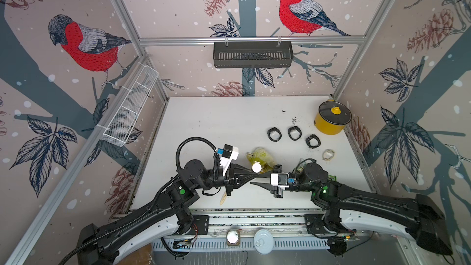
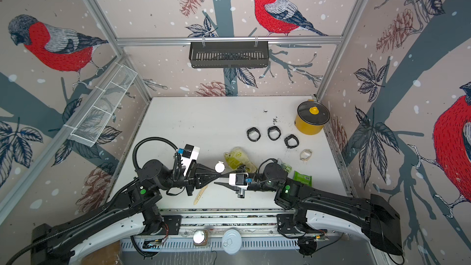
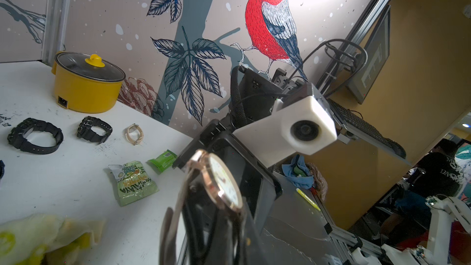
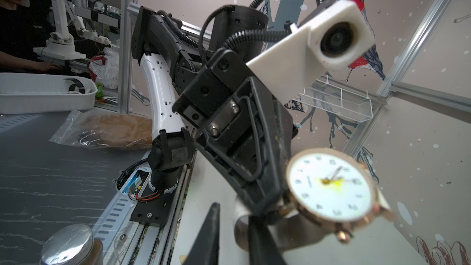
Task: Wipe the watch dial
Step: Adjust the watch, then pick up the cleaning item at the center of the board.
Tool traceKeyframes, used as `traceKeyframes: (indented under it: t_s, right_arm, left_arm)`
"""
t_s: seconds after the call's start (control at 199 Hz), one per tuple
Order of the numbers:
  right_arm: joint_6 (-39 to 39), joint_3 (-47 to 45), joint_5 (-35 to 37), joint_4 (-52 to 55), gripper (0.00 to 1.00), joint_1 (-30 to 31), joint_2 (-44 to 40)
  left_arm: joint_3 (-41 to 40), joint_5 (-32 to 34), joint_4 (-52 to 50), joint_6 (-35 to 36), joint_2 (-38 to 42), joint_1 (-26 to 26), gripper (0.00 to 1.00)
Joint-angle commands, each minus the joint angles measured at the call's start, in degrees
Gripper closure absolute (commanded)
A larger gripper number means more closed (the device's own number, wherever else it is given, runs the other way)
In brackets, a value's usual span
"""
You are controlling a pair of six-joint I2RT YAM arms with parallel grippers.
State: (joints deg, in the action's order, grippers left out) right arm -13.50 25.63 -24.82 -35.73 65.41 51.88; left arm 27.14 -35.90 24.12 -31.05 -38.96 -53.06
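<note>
- Rose-gold watch [image 1: 256, 167] with a white dial hangs above the 6 o'clock half of the desk [image 1: 216, 123] in both top views, its dial turned upward.
- In a top view, the left hand [image 1: 253, 172] reaches in from 9 o'clock, fingers pressed together on the watch just below the dial. The right hand [image 1: 256, 178] comes from 3 o'clock with its two fingers spread apart, tips near the dial's 5 o'clock side.
- A yellow-green plastic bag [image 1: 262, 158] lies crumpled on the desk at 1 o'clock from the dial. Three black watches [image 1: 295, 133] sit in a row farther out, and a yellow pot [image 1: 331, 123] stands in the 1 o'clock corner.
- Left wrist view: the left hand [image 3: 211, 225] clamps the watch [image 3: 224, 184], seen nearly edge-on, with its strap trailing down. The right arm's white camera housing [image 3: 305, 131] sits close behind.
- Right wrist view: the watch [image 4: 331, 186] faces the lens, with a yellow smear [image 4: 335, 182] at the dial's centre. The left hand [image 4: 272, 200] pinches it where the strap joins the case. The right hand [image 4: 235, 215] shows two dark fingers standing apart, with grey strap in the gap; I cannot tell if they touch it.
</note>
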Motion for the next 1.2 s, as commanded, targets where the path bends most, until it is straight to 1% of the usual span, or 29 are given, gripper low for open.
traceKeyframes:
  t_s: [0.0,0.09,0.125,0.155,0.185,0.231,0.271,0.316,0.351,0.386,0.456,0.486,0.632,0.707,0.752,0.807,0.877,0.968,1.013,1.038,1.053,1.123,1.178,1.198]
  right_arm:
    - [-0.3,-1.0,3.4,-1.9,0.58,-0.3,-1.4]
    - [0.6,-2.8,6.2,-0.5,0.56,-1.5,-4.4]
    - [1.9,-4.3,8.2,-1.1,0.56,-2.5,-5.7]
    - [3.8,-5.6,10.7,-1.9,0.54,-3.4,-7.1]
    - [6.8,-6.8,14.2,-2.5,0.5,-4.3,-8.3]
    - [11.6,-8.1,20.1,-1.8,0.41,-5.8,-9.7]
    - [15.9,-8.9,25.5,-0.2,0.35,-7.2,-10.4]
    - [22.1,-9.0,32.7,2.6,0.27,-9.0,-10.1]
    - [26.7,-8.8,37.0,5.0,0.24,-10.7,-9.2]
    - [31.1,-7.7,39.0,9.2,0.22,-12.6,-7.9]
    - [37.0,-5.1,37.6,16.7,0.2,-16.6,-3.8]
    - [38.8,-4.1,37.2,19.1,0.19,-17.4,-1.7]
    - [42.6,2.3,34.9,28.4,0.16,-17.6,10.6]
    - [44.8,4.5,34.3,30.3,0.15,-17.5,16.3]
    - [46.3,5.5,34.4,31.1,0.13,-17.5,19.2]
    - [47.3,5.8,33.6,30.5,0.12,-17.4,22.7]
    - [48.5,5.6,31.3,27.2,0.12,-17.4,25.9]
    - [49.5,6.4,28.8,23.0,0.12,-17.2,30.6]
    - [50.8,6.8,29.2,21.7,0.11,-17.3,33.1]
    - [51.4,7.2,30.4,21.6,0.06,-17.4,34.3]
    - [51.9,7.3,31.8,21.7,0.04,-17.3,35.0]
    - [52.1,6.6,35.4,19.0,0.06,-17.2,36.7]
    - [51.9,6.6,35.9,17.5,0.08,-17.6,37.9]
    - [51.5,7.0,35.7,17.3,0.11,-17.6,38.6]
  left_arm:
    - [-1.2,2.1,2.0,3.1,1.7,0.0,1.0]
    - [-3.7,5.9,3.4,7.0,3.9,0.0,1.0]
    - [-4.7,7.8,3.6,8.9,4.9,0.0,1.0]
    - [-5.5,9.7,3.4,10.7,5.9,0.0,1.0]
    - [-6.4,12.1,2.9,12.8,6.9,0.0,1.0]
    - [-7.5,17.2,1.8,15.7,8.4,0.0,1.0]
    - [-8.6,23.6,1.0,17.3,9.3,0.0,1.0]
    - [-10.0,30.6,1.1,19.1,9.8,0.1,1.0]
    - [-11.0,34.0,1.2,19.9,9.9,0.1,1.0]
    - [-11.9,35.7,1.8,20.6,9.5,0.1,1.0]
    - [-13.9,34.6,4.5,21.9,7.6,0.1,1.0]
    - [-14.7,33.4,6.2,22.7,6.2,0.1,1.0]
    - [-17.6,26.9,12.8,27.8,0.1,0.0,1.0]
    - [-19.0,24.1,15.1,30.3,-0.5,0.1,1.0]
    - [-20.3,23.8,16.9,30.8,-0.2,0.1,1.0]
    - [-23.2,23.0,21.2,31.3,-0.1,0.1,1.0]
    - [-26.2,20.8,25.7,32.9,-0.1,0.1,1.0]
    - [-27.3,20.1,25.6,34.7,0.4,0.1,1.0]
    - [-27.5,20.0,25.0,35.7,0.7,0.0,1.0]
    - [-27.7,20.0,24.8,36.2,0.8,0.1,1.0]
    - [-27.8,19.9,24.7,36.4,0.8,0.1,1.0]
    - [-28.4,20.2,25.2,36.7,0.9,0.0,1.0]
    - [-28.9,20.4,25.4,36.7,0.9,0.0,1.0]
    - [-29.1,20.5,25.5,36.7,0.8,0.0,1.0]
